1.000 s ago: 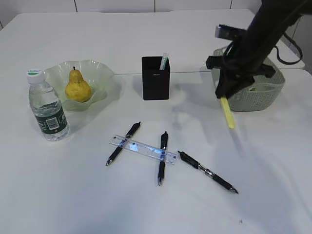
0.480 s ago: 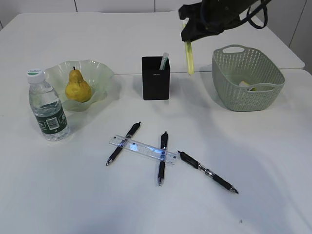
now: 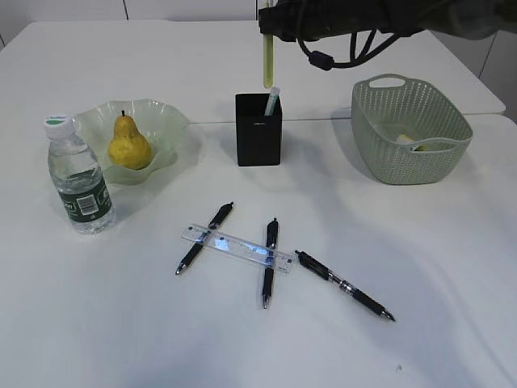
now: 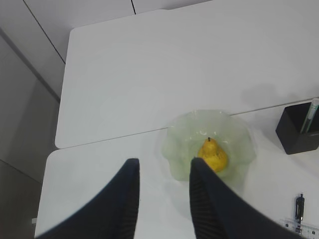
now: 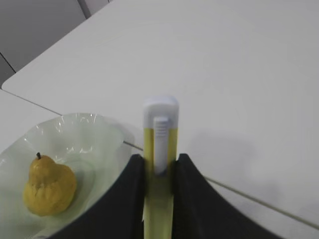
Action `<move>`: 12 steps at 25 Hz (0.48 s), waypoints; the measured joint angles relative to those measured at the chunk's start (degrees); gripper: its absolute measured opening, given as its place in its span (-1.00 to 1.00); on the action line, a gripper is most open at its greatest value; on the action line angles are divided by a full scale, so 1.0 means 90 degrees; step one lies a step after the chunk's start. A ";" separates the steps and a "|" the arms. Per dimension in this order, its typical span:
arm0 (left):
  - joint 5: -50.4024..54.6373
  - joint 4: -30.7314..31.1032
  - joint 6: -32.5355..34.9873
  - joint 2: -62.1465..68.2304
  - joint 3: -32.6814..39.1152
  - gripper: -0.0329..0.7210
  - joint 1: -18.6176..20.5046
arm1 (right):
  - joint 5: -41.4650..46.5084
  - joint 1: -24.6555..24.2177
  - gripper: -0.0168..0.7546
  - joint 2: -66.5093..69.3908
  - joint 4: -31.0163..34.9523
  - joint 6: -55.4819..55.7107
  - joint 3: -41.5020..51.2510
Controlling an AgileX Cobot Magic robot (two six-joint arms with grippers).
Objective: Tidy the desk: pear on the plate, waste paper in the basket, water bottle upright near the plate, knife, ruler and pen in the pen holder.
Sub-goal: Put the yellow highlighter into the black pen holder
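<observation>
R gripper (image 5: 158,172) fingers pinch yellow knife (image 3: 266,61) hanging upright just above pen holder (image 3: 258,129), L gripper (image 4: 162,191) fingers apart w/ nothing between, high and well short of plate (image 4: 239,132).

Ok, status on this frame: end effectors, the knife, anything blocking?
Right end effector shut on yellow knife, hanging above pen holder. Left end effector open, empty. One pen already in holder; opening otherwise free.

Bright, even light falls from above; the white desk (image 3: 420,267) shows only soft, faint shadows beside each thing. The exterior view is sharp. In both wrist views the near jaws are blurred, the far desk clearer.
</observation>
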 joint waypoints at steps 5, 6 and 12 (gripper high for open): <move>0.0000 0.0015 0.0000 0.0000 0.0000 -0.28 0.0000 | -0.0588 0.0018 -0.55 0.0256 0.1719 -0.1883 0.0000; 0.0000 0.0019 0.0000 0.0000 0.0000 -0.28 0.0000 | -0.0653 0.0018 -0.55 0.0305 0.2008 -0.2234 0.0000; 0.0000 0.0047 0.0000 0.0000 0.0000 -0.28 0.0000 | -0.0714 0.0018 -0.55 0.0588 0.3397 -0.3631 0.0000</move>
